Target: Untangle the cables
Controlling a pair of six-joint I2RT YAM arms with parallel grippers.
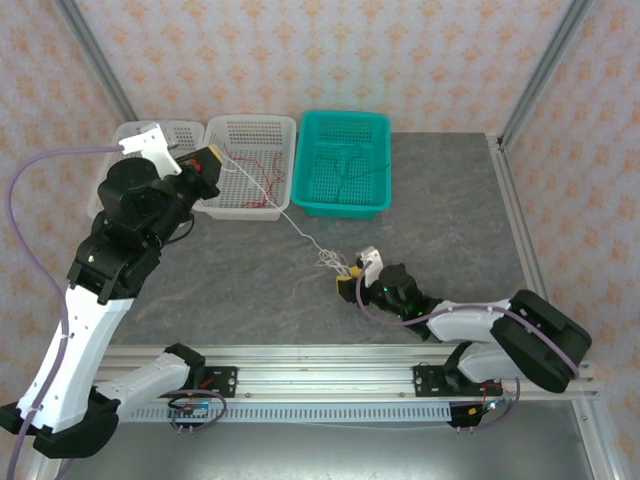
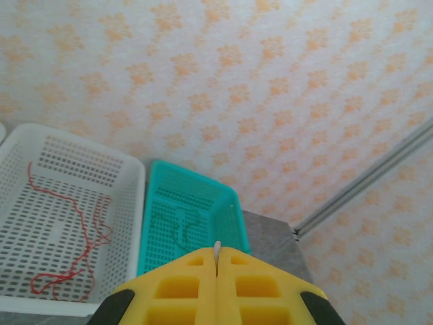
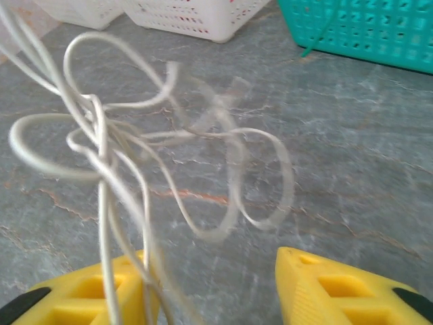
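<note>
My left gripper [image 1: 212,162] is raised over the white baskets and shut on one end of the white-grey cable [image 1: 297,225]. The cable's tip [image 2: 217,249] pokes out between the closed yellow fingers. From there the cable runs down to a loose knot [image 1: 331,261] hanging above the table, just ahead of my right gripper [image 1: 348,282]. In the right wrist view that tangle of white loops [image 3: 135,145] hangs before the open gripper [image 3: 213,288], with strands draped over its left finger [image 3: 101,291]. A red cable [image 1: 256,176] lies in the middle white basket. A green cable [image 1: 347,166] lies in the teal basket.
At the back of the grey table stand two white baskets [image 1: 291,127] [image 1: 128,131] and a teal basket [image 1: 384,120]. A metal frame post [image 1: 530,90] rises at the back right corner. The rail with the arm bases runs along the near edge.
</note>
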